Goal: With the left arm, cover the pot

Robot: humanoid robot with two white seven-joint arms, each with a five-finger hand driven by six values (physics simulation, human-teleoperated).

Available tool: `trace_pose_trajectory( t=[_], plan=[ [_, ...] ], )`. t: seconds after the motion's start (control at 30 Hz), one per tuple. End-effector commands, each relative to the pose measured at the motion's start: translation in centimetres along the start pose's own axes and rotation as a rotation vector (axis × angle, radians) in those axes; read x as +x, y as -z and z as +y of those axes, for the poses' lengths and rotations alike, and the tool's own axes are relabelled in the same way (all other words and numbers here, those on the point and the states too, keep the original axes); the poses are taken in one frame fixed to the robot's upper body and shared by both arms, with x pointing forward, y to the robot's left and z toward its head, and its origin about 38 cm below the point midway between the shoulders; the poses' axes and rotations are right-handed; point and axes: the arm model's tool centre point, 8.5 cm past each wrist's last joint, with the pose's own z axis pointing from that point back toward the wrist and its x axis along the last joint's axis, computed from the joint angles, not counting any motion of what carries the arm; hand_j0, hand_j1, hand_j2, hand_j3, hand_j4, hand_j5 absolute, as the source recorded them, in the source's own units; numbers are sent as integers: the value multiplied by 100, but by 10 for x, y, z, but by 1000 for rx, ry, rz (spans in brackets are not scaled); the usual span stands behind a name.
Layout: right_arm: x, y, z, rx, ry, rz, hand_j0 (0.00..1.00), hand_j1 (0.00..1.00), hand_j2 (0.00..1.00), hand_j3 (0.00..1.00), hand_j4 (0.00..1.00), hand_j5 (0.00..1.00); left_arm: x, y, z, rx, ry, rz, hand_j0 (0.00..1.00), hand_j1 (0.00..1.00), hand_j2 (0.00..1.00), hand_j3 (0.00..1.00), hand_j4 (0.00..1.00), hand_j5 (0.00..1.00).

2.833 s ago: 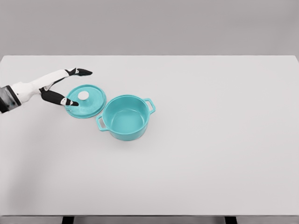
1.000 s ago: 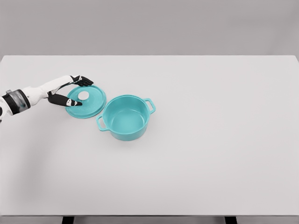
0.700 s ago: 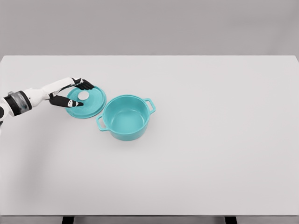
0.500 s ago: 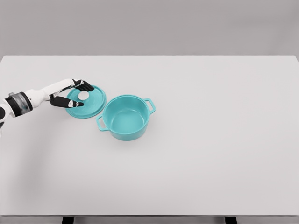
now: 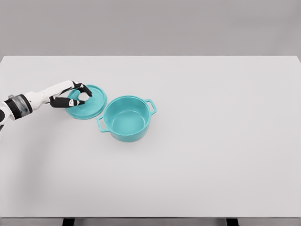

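Observation:
A teal lid (image 5: 92, 105) with a white knob (image 5: 83, 96) lies flat on the white table (image 5: 211, 141), just left of the pot. The teal pot (image 5: 126, 118) stands uncovered, with two side handles and nothing inside. My left hand (image 5: 79, 95) reaches in from the left edge and sits over the lid's left half. Its black fingers (image 5: 86, 89) and thumb curl around the knob from both sides. The lid still rests on the table. No right arm shows.
The table's far edge runs along the top at a grey wall (image 5: 150, 28). Its near edge lies at the bottom of the view.
My left hand slid right over the lid and lowered. The fingers, spread wide at first, have curled in around the knob. Lid and pot have not moved.

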Motion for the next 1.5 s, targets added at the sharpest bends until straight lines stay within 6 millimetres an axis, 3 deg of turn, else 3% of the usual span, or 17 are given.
trace_pose_trajectory(
  t=[0.0,0.27,0.6,0.73,1.03,1.2,1.47],
  plan=[
    [0,0,0,1,-1,0,100,100,100,100,100,100,7,0,3,-11,17,-22,48,48,48,48,48,48],
    [0,0,0,1,-1,0,100,100,100,100,100,100,16,-4,10,-53,41,-37,48,48,48,48,48,48],
    [0,0,0,1,-2,0,100,100,100,100,100,100,24,3,17,-36,-62,9,48,48,48,48,48,48],
    [0,0,0,1,-1,0,100,100,100,100,100,100,29,-6,26,-38,-47,37,49,49,49,49,49,49],
    [0,0,0,1,-1,0,100,100,100,100,100,100,67,-21,44,-39,-9,-43,50,50,50,50,50,50],
    [0,0,0,1,-2,0,100,100,100,100,100,100,91,-26,40,-84,35,-101,50,50,50,50,50,50],
    [0,0,0,1,-1,0,100,100,100,100,100,100,103,-20,27,-127,29,-141,50,50,50,50,50,50]
  ],
)
